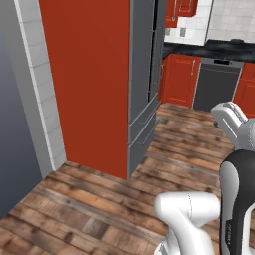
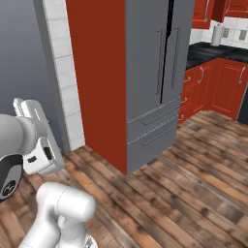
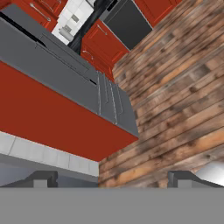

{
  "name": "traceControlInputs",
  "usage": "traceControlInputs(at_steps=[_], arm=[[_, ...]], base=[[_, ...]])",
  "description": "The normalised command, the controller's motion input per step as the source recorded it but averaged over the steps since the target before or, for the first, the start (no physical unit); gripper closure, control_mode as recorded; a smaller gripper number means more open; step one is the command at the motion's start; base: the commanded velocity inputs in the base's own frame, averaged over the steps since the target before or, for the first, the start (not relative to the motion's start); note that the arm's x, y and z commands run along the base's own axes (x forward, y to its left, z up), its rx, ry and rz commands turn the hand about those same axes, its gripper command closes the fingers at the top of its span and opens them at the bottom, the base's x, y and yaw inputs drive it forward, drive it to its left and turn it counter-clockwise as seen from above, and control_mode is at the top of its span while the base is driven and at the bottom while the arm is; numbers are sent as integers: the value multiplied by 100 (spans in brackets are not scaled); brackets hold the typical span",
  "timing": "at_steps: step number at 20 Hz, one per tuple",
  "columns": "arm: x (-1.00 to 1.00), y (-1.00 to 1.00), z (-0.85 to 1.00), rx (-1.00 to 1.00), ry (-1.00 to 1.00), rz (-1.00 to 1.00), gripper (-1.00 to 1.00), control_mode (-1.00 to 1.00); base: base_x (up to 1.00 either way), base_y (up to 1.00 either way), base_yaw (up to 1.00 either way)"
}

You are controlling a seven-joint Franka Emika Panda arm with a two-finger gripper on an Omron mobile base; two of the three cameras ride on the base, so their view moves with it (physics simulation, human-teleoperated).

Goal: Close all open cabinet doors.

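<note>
Red panel, grey fridge, distant cabinets.
Glossy red tall side panel (image 1: 89, 84) stands left, grey steel refrigerator (image 2: 155, 77) beside it; the red wall-cabinet doors (image 1: 178, 11) hang far right beyond, well ahead of the two-finger gripper (image 3: 112, 178), fingers spread, grasping nothing.

No legible text, seemingly.
</note>
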Motion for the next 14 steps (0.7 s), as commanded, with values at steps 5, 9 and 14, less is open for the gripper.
traceControlInputs(at_steps=[5,9,14], arm=[[0,0,0,0,0,0,-100,100],[0,0,0,0,0,0,-100,100],[0,0,0,0,0,0,-100,100]], base=[[51,-63,-26],[58,-61,-24],[69,-55,-23]])
